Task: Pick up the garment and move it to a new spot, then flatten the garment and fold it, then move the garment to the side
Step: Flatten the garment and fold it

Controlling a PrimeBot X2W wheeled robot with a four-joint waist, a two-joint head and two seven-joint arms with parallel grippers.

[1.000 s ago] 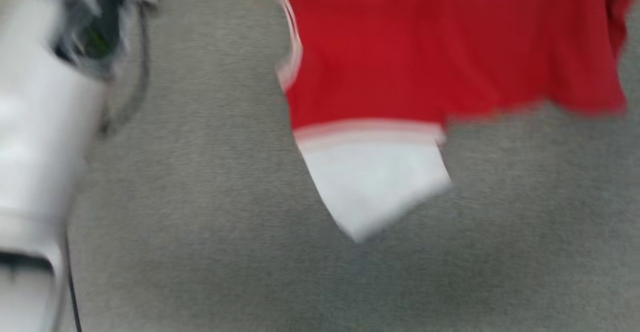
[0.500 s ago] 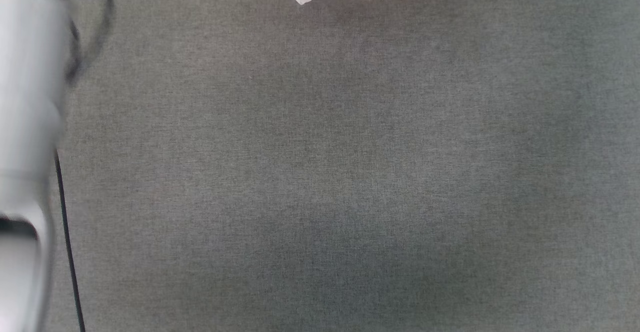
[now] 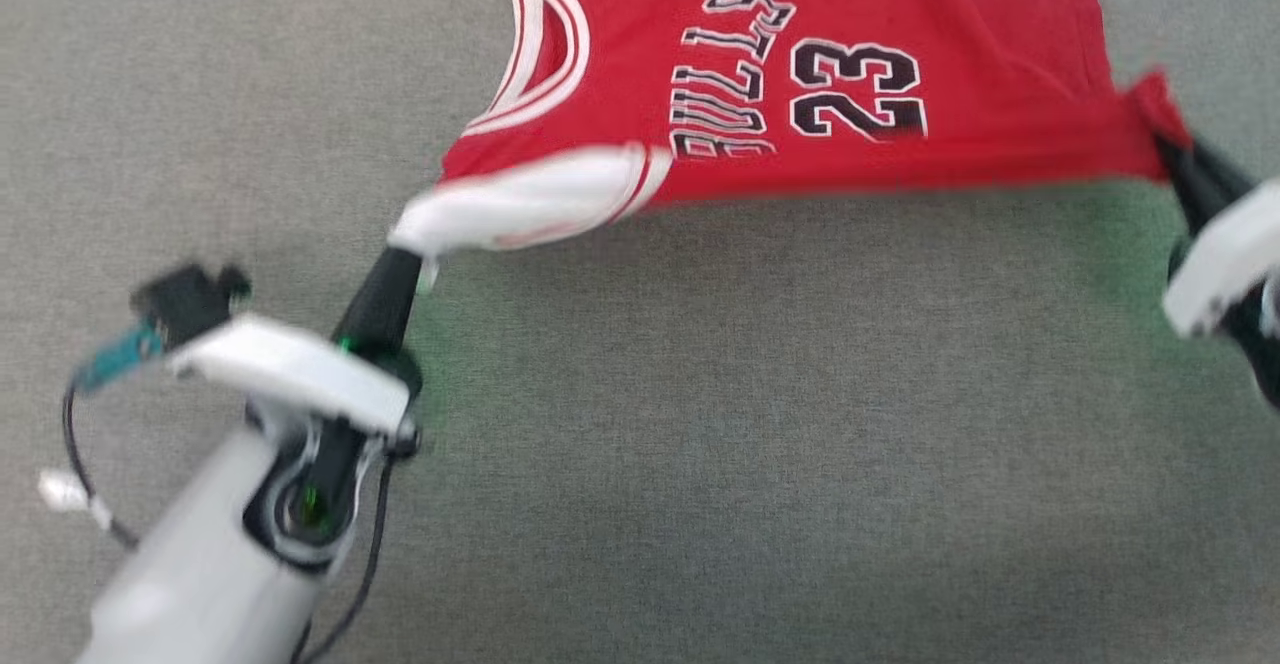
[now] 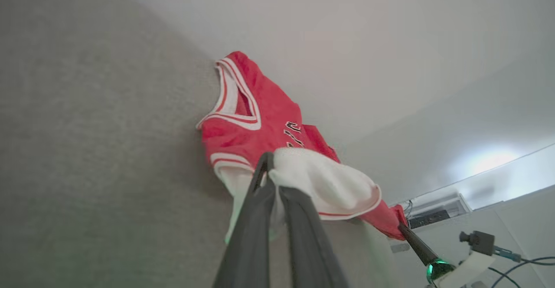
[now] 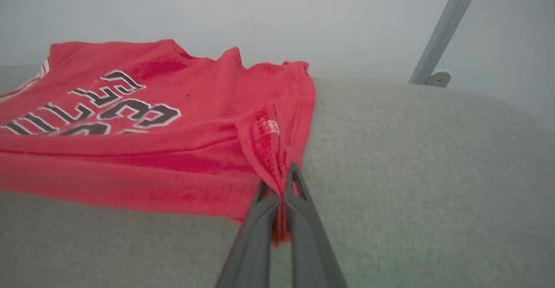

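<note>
On the head camera, the shirt is stretched across the far part of the grey cloth surface. My left claw is clamped on its white sleeve and my right claw on a red corner. The right wrist camera adds the hem bunched between the fingers, and a metal pole behind. The head picture is blurred and cuts off the shirt's top.

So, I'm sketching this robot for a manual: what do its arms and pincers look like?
The left pincer has two long, slim dark grey fingers on a white housing, with a green light at the wrist. Its forearm is pale grey, with a thin black cable looping beside it and a teal connector. The right pincer looks alike: dark fingers, white casing.
</note>
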